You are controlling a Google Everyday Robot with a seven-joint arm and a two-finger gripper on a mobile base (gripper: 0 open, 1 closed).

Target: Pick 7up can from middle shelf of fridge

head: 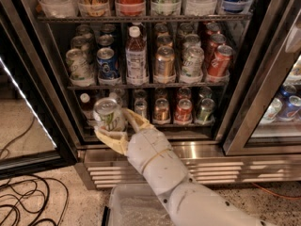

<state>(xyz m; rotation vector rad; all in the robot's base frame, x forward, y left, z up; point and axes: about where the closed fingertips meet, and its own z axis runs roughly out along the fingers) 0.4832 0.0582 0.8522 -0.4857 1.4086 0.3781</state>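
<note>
My gripper [113, 128] is shut on the 7up can [108, 115], a pale silver can with green markings and a silver top. I hold it upright outside the fridge [263, 102], in front of the lowest rack at the left, well below the middle shelf [146, 84]. One cream finger [137, 121] lies right of the can and the other [110, 142] curves under its left side. The white arm runs down to the lower right. Another pale can with green markings [79, 65] stands at the left of the middle shelf.
The middle shelf holds a blue Pepsi can [107, 63], a bottle [136, 55], a gold can [165, 63] and red cans [219, 60]. Large bottles stand on the rack above. A clear plastic bin [136, 206] sits on the floor below the arm. Black cables [28, 201] lie at the lower left.
</note>
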